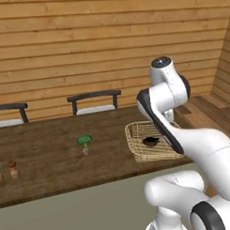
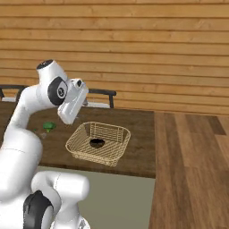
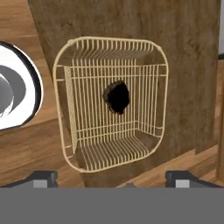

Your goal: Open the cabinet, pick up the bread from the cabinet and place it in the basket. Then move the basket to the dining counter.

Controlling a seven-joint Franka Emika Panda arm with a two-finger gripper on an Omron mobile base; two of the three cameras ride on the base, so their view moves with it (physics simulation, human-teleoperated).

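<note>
I see the arm folded high, hand angled down over the worktop (image 1: 52,156). The jaws stand wide and empty, fingertips (image 3: 43,178) at 7 and 5 o'clock of the basket (image 3: 114,105). Dark bread (image 3: 117,96) lies inside. Left base view adds broccoli (image 1: 84,140) and shakers (image 1: 13,169).

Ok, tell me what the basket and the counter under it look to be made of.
The basket looks like pale tan wicker or thin wire: slim parallel ribs with open gaps, a flaring rim, matte. The dining counter looks like dark brown wood: streaky grain, dull finish. Since everything is rendered, neither material is certain.
</note>
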